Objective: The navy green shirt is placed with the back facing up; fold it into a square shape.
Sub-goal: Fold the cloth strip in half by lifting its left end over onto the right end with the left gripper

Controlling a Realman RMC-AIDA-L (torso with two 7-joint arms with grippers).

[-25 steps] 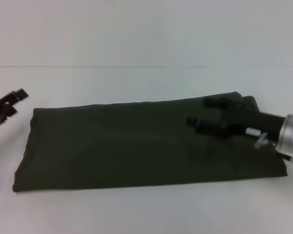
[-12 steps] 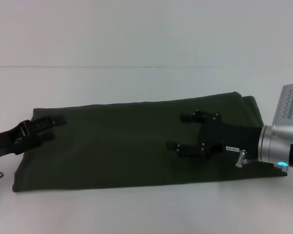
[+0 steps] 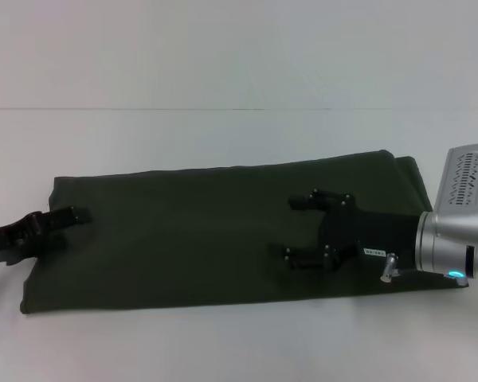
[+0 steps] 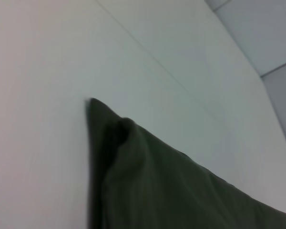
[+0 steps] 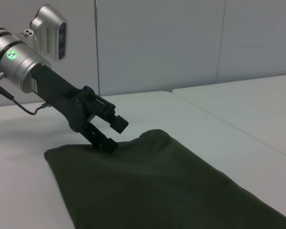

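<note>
The dark olive-green cloth shirt (image 3: pixel 215 231) lies folded into a long flat band across the white table (image 3: pixel 223 135). The right gripper (image 3: pixel 296 228) hovers over its right half, fingers spread wide and empty. The left gripper (image 3: pixel 60 219) sits at the band's left edge, fingers parted, seemingly touching the cloth without pinching it.

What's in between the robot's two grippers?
Only the navy green shirt: in the head view, bare cloth stretches from the left gripper to the right gripper.
</note>
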